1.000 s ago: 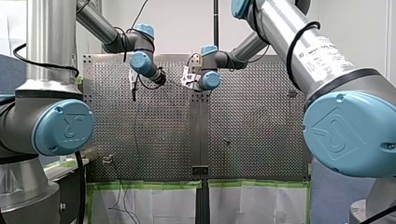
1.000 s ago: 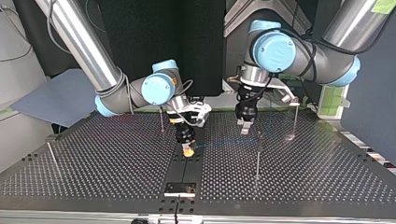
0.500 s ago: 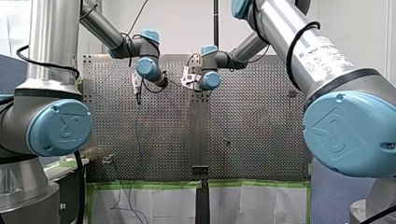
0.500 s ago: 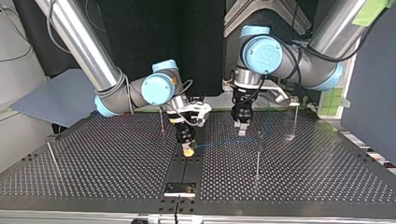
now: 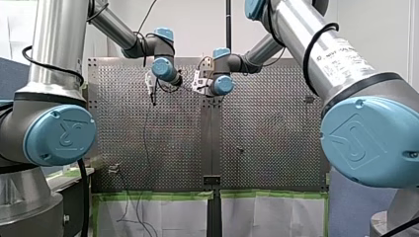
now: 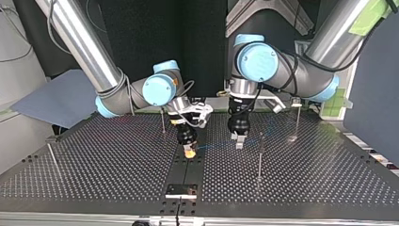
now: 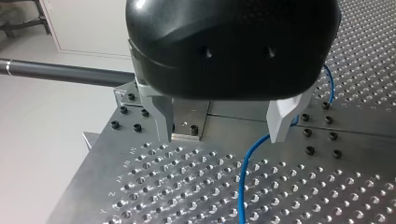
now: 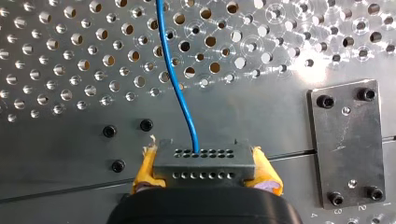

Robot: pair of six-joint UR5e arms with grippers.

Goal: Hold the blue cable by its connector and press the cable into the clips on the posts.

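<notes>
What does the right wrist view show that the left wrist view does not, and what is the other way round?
Only the right wrist view shows the connector clamped between the yellow pads of my right jaws, and a dark screwed plate. Only the left wrist view shows my left jaws, open and holding nothing, and a black rod beyond the table's edge. Both show the blue cable running over the perforated table.

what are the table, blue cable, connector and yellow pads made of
Table: bare metal, probably aluminium; brushed grey sheen, glints around drilled holes.
Blue cable: smooth, slightly glossy jacket, likely plastic; it bends in a soft curve.
Connector: dark matte block with rows of small holes; plastic or coated metal, unclear.
Yellow pads: likely rubber or foam; edges look frayed.
</notes>
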